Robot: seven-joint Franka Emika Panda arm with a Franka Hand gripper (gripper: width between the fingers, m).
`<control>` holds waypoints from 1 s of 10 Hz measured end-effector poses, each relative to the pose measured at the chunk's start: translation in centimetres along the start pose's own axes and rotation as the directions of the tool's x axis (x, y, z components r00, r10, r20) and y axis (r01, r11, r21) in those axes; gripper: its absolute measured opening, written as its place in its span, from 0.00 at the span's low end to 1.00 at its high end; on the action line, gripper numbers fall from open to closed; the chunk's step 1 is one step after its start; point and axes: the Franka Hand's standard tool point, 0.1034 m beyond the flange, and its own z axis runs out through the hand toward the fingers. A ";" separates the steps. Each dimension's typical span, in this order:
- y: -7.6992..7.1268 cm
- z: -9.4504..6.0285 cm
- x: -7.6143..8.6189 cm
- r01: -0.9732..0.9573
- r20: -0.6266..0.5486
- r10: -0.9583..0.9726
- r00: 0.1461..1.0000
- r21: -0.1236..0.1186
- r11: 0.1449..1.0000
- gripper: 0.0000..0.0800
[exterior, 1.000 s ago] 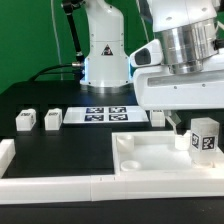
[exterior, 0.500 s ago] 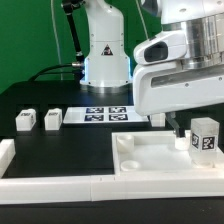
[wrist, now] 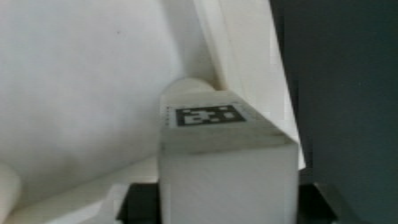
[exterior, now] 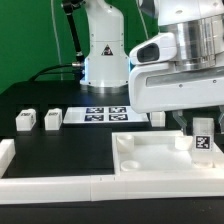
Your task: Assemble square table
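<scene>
The square table's white slab (exterior: 150,162) lies at the front of the exterior view's right, rim up. One white tagged leg block (exterior: 203,138) stands upright on its near right corner. My gripper (exterior: 203,127) has come down over that block, a finger on each side. In the wrist view the leg (wrist: 222,150) fills the gap and the dark fingers (wrist: 143,203) press against both its flanks, so the jaws are shut on it. The slab (wrist: 89,80) lies beneath. Loose legs rest on the black table: two at the left (exterior: 25,121) (exterior: 52,119) and one (exterior: 157,118) behind the slab.
The marker board (exterior: 97,116) lies flat at the table's middle back. White border rails run along the front (exterior: 60,186) and the left edge (exterior: 5,152). The arm's white base (exterior: 103,55) stands behind the board before a green backdrop.
The gripper has turned over the upright leg, covering its top. Its jaws, wide apart before, have closed in on the leg's sides.
</scene>
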 end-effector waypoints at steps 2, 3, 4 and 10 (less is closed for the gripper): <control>0.3 0.0 0.0 -0.257 -0.003 0.257 0.967 0.010 0.966 0.38; 0.5 0.1 -0.2 -0.444 0.005 0.444 0.896 0.029 0.895 0.38; 0.8 0.1 -0.2 -0.602 0.025 0.602 0.798 0.049 0.797 0.37; 1.0 0.3 -0.2 -0.754 0.082 0.750 0.657 0.071 0.653 0.64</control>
